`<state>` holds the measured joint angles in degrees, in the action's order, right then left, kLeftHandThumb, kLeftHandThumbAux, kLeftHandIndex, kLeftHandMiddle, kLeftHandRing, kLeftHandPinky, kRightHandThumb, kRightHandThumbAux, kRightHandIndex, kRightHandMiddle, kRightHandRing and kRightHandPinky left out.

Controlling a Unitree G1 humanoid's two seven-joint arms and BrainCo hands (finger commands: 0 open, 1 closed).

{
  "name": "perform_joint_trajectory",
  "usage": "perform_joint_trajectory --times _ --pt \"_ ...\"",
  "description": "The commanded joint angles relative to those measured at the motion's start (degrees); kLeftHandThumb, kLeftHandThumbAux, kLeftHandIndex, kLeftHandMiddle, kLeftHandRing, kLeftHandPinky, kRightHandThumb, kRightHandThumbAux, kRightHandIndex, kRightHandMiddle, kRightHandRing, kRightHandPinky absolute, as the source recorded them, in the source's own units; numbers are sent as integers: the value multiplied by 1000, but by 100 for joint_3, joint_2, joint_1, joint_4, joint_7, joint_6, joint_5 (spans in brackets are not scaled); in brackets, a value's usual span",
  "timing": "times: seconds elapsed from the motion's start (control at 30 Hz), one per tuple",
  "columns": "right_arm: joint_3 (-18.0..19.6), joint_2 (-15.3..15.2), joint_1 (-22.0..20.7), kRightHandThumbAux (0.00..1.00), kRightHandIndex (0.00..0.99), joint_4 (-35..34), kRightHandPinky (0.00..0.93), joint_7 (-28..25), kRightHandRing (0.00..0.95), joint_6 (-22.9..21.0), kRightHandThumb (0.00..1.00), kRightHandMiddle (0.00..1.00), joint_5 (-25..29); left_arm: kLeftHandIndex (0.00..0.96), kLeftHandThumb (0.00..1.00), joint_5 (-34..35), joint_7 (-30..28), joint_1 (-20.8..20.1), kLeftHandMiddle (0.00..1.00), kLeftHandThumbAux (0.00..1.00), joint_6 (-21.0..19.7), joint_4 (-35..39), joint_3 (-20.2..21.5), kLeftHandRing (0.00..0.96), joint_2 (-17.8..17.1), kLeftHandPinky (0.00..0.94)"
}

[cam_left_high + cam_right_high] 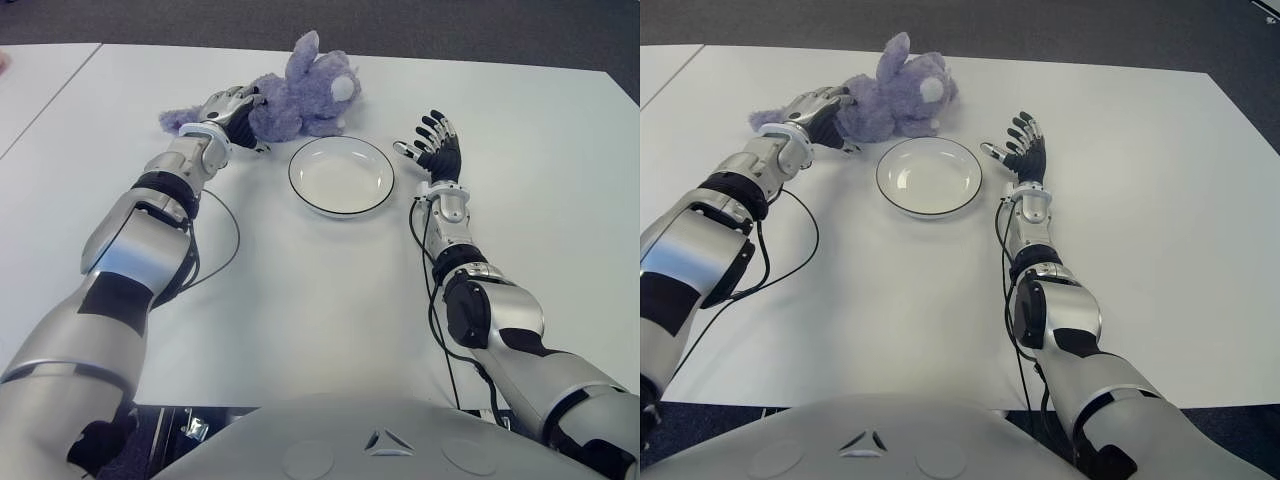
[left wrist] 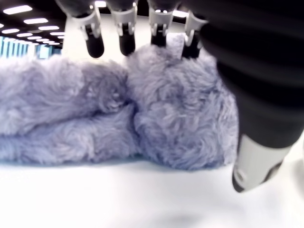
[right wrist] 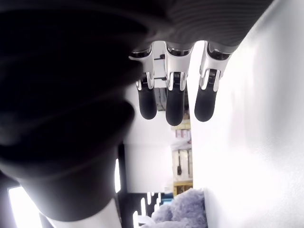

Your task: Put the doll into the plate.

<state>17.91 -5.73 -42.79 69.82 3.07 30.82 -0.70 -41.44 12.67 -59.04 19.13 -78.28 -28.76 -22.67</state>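
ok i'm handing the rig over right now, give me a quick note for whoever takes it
Left hand: over the purple doll at the far side of the table, fingers draped on its body, thumb down beside it; no closed grasp yet.
Right hand: open, holding nothing, just right of the plate.
Doll: lying on the table just beyond the plate, toward its left.
Plate: holds nothing.
Done: left hand has reached the doll.
Left: close the grasp, lift, carry to the plate, release.
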Motion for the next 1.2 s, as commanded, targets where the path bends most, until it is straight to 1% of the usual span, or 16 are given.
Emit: perform_joint_trajectory --times 0.03,0.23,0.33,0.47,0.57,0.6,0.67,0.73,0.8,0.9,0.93,1.0,1.07,1.1,1.13,1.2 --pt "26 288 1391 963 139 818 241 61 196 -761 0 180 -3 273 0 -15 -818 633 0 736 -197 -218 -54 0 272 0" --pt "36 264 1412 969 144 814 244 37 201 -730 0 187 10 264 0 73 -1002 621 0 725 -152 -190 -4 0 215 2" --pt "31 253 1427 977 147 812 244 39 203 -707 0 191 3 255 0 78 -1230 612 0 712 -89 -159 -67 0 225 60" --pt "17 237 1438 988 152 811 245 49 205 -697 0 196 -12 226 0 36 -1545 561 0 659 35 -106 -198 4 256 42" --pt "-17 227 1443 994 156 810 242 77 205 -689 0 198 -46 205 0 -226 -2034 432 0 638 749 216 -617 1 185 21" --pt "-35 226 1443 995 156 811 241 93 205 -692 0 198 -63 201 0 -277 -2375 378 0 636 1078 471 -766 1 53 18" --pt "-61 217 1445 997 156 811 239 110 203 -688 0 197 -85 173 0 -300 -2902 340 0 624 1478 913 -969 0 -181 7" --pt "-84 209 1451 998 156 811 239 121 203 -675 0 196 -101 147 0 -328 -3231 366 0 608 1672 1250 -1134 0 -340 3" --pt "-100 207 1454 998 155 810 238 128 202 -668 0 196 -105 121 0 -330 -3368 405 0 590 1709 1421 -1213 0 -415 1" --pt "-140 187 1458 998 155 811 239 129 201 -673 0 195 -126 100 0 -114 -3613 833 0 586 1638 2321 -1173 0 -845 0" --pt "-157 180 1458 998 154 811 239 127 201 -674 0 195 -138 89 0 238 -4007 1239 0 585 1519 3357 -1053 0 -1256 0" --pt "-181 172 1456 998 154 812 239 126 201 -678 0 194 -151 58 0 848 -4634 1863 0 579 1255 5036 -845 4 -1921 0" --pt "-200 163 1453 997 153 813 240 125 201 -689 0 194 -160 26 0 1370 -5036 2310 0 574 988 6308 -663 11 -2476 0" --pt "-208 160 1452 995 152 814 240 124 201 -694 0 193 -163 17 0 1565 -5164 2466 0 573 884 6754 -586 15 -2683 0" --pt "-217 158 1448 994 152 815 240 131 201 -698 0 193 -170 13 0 2073 -5451 2587 0 573 638 7566 -435 17 -3090 0" --pt "-234 157 1443 990 151 816 241 146 202 -703 0 193 -182 6 0 2757 -5846 2709 0 571 292 8616 -236 22 -3617 0"
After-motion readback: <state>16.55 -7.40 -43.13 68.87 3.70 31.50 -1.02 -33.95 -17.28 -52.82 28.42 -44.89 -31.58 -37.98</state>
